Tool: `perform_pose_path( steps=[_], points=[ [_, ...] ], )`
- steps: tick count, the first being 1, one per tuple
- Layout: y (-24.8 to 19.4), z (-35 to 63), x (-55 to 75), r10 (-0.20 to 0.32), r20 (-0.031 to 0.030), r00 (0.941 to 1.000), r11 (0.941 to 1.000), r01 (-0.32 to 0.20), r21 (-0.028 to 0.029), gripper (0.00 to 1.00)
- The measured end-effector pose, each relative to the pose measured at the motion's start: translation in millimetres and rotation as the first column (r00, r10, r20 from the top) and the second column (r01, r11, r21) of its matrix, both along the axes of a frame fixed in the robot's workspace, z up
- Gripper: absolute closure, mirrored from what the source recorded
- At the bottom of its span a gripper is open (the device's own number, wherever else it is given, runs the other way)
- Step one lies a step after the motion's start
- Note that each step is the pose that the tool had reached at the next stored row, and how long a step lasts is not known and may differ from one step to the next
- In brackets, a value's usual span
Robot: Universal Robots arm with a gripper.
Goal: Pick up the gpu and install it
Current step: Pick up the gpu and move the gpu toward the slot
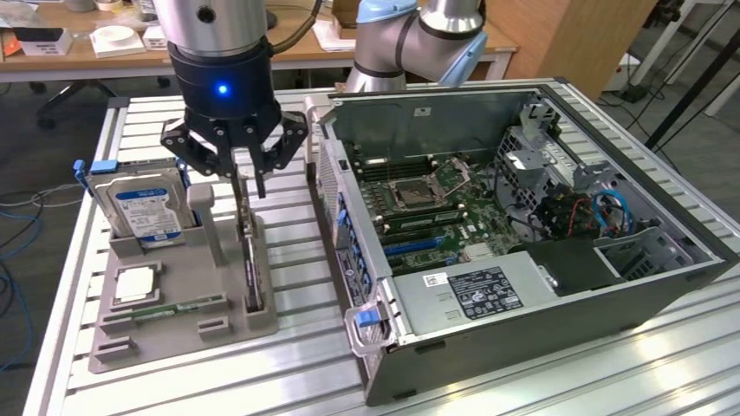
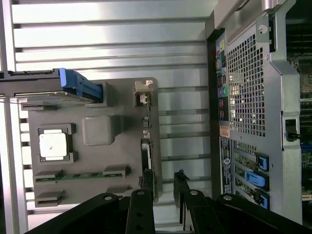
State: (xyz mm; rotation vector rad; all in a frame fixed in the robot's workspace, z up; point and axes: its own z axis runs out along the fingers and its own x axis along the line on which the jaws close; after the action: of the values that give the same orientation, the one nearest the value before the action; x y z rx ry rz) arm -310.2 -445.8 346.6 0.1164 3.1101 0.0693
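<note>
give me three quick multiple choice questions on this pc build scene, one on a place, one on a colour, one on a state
1. Where is the gripper?
A above the gpu standing in the grey holder
B over the wooden desk
C down by the floor

2. What colour is the label on the hard drive?
A red
B blue
C yellow

3. How is the computer case?
A shut
B open-sided, motherboard exposed
C upside down

Answers: A, it hangs right over the card's top edge; B, the label facing the exterior camera is blue and white; B, the board shows through the open side.
</note>
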Motion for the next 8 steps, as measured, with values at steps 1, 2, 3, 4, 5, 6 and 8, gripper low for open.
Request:
perform_pose_path(
  steps=[1,2,3,4,5,6,8],
  points=[
    [0.0,0.0,0.0,0.0,0.0,1.0,1.0,0.0,0.0,0.69],
    [0.0,0.0,0.0,0.0,-0.0001,1.0,1.0,0.0,0.0,0.7],
    [0.0,0.0,0.0,0.0,0.0,1.0,1.0,0.0,0.0,0.7],
    [0.0,0.0,0.0,0.0,0.0,1.0,1.0,0.0,0.0,0.76],
    [0.0,0.0,0.0,0.0,0.0,1.0,1.0,0.0,0.0,0.83],
    [0.0,0.0,0.0,0.0,0.0,1.0,1.0,0.0,0.0,0.83],
    [0.0,0.0,0.0,0.0,0.0,1.0,1.0,0.0,0.0,0.89]
  ],
)
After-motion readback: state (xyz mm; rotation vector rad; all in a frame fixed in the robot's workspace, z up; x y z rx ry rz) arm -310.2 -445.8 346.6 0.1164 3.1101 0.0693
